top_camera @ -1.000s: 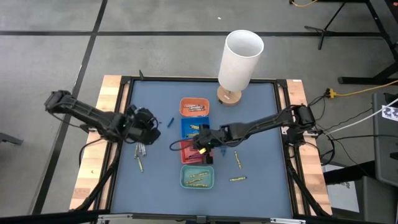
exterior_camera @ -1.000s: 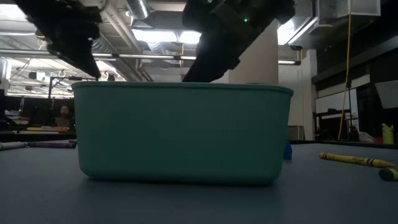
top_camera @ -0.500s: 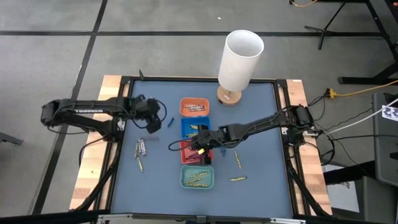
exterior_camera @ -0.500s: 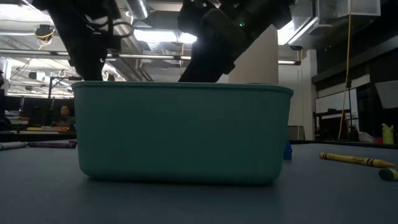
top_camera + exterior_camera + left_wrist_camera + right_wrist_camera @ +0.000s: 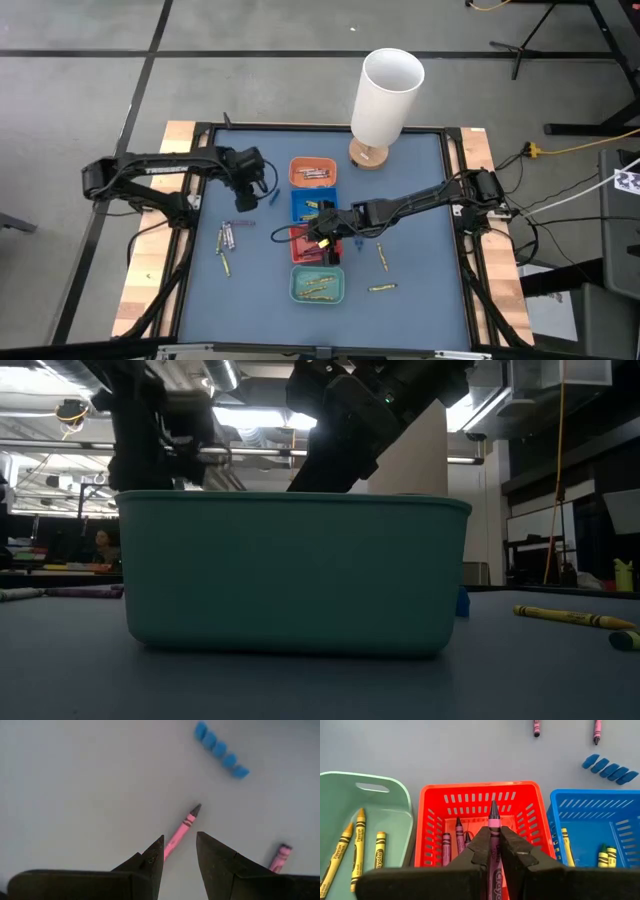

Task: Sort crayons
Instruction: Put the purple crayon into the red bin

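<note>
The right pincer [image 5: 492,851] grasps a purple crayon [image 5: 493,827] above the red tray [image 5: 432,795], its lower end running out of the picture in front of the fingers. The left pincer [image 5: 179,851], released, hovers over a pink crayon [image 5: 184,827] left of that tray, partly covered by one finger.

The purple crayon [image 5: 493,851] held in the right hand [image 5: 493,851] has the letters "Cray" on its wrapper.
</note>
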